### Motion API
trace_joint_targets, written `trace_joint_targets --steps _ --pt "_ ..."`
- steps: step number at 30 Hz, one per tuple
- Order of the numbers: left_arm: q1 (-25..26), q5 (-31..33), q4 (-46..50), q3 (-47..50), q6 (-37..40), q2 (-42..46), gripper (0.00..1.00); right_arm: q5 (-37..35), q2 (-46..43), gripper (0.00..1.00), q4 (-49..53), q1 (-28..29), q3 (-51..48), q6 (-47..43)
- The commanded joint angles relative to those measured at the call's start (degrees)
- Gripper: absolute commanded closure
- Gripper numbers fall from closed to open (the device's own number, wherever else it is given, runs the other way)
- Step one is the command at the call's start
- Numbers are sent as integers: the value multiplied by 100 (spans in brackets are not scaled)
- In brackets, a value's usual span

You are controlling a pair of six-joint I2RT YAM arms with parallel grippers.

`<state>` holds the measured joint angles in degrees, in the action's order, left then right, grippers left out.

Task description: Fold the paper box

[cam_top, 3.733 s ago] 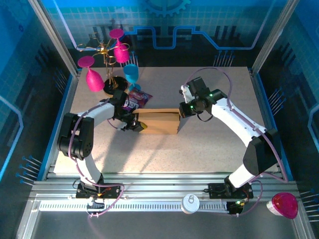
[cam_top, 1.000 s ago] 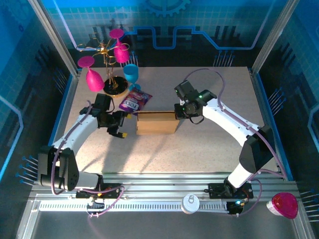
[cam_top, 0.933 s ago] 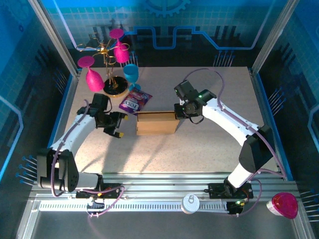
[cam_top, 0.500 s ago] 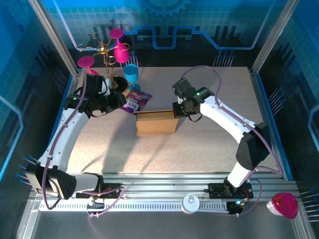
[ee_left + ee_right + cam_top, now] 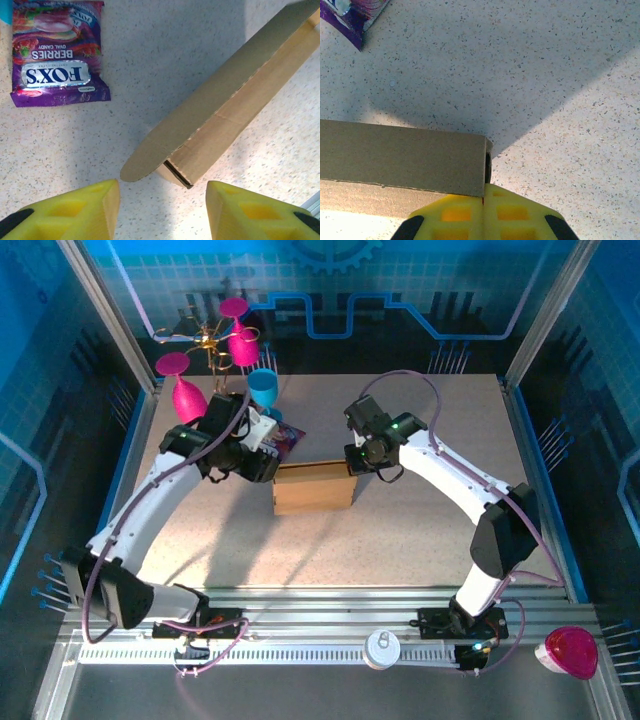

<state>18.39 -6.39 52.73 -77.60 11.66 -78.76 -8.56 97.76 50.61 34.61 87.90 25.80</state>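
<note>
the paper box sits near the middle of the counter as a low brown rectangle, its long side running left to right, with its rear flap standing up a little. the left fingers hover at the box's left rear corner, and in the left wrist view they stand apart with nothing between them. there the box runs on a slant from just past the gap toward the upper right, and its rounded flap tip and open end lie close ahead of the fingertips without touching them. the right fingers are at the box's right rear corner. in the right wrist view they are pressed together, their tips right up against the end of the box. i cannot tell whether a thin cardboard edge is caught in the seam between them. a purple snack packet lies flat on the counter just behind the box's left end, apart from it, and a stand of pink and blue glasses sits at the far left corner.
</note>
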Motion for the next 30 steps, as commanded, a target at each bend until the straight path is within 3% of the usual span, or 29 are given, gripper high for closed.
trace_joint_targets --steps 1,8,12,18,24,30 --pt "24 168 203 72 508 -95 51 60 160 100 309 63 150 -74" --pt "24 284 145 118 562 -334 53 104 179 100 327 45 169 -93" --pt "15 224 96 53 506 -457 64 108 199 100 336 37 180 -84" --pt "15 175 10 24 427 -559 70 115 181 100 320 33 162 -78" --pt "15 67 -10 -122 209 -622 88 117 196 100 323 20 166 -75" --pt "11 -143 135 -326 -211 -739 89 110 209 100 327 28 175 -62"
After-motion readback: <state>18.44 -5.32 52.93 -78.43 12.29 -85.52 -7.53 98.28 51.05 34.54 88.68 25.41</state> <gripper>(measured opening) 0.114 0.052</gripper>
